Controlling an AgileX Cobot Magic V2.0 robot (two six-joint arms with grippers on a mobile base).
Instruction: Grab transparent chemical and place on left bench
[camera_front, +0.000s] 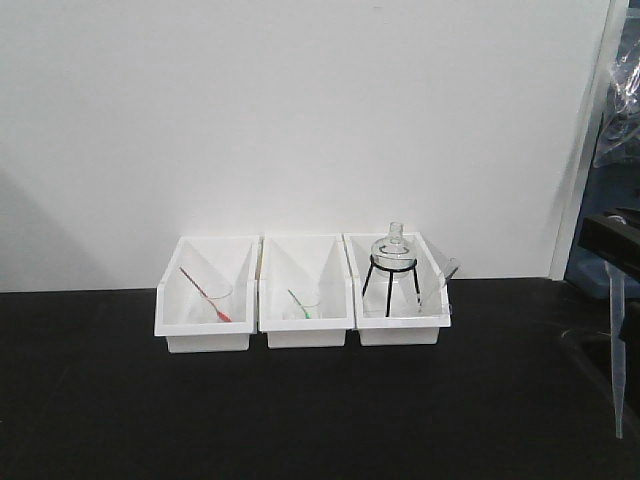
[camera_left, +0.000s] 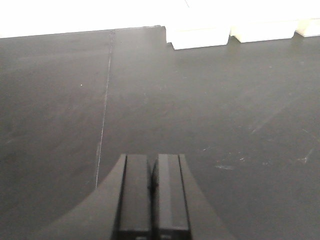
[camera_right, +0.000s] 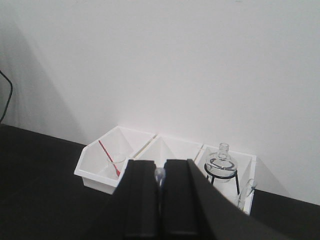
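Note:
The transparent chemical, a slim clear pipette, hangs tip down at the far right of the front view, held from the side by my right gripper. In the right wrist view its rounded top shows pinched between the shut black fingers of my right gripper. The left bench is the matte black worktop below, with three white bins along the white wall. My left gripper hovers low over the bare black top with its jaws shut together and nothing between them.
The left bin holds a small beaker with a red-tipped dropper. The middle bin holds a green-tipped dropper. The right bin holds a glass flask on a black wire stand and a clear beaker.

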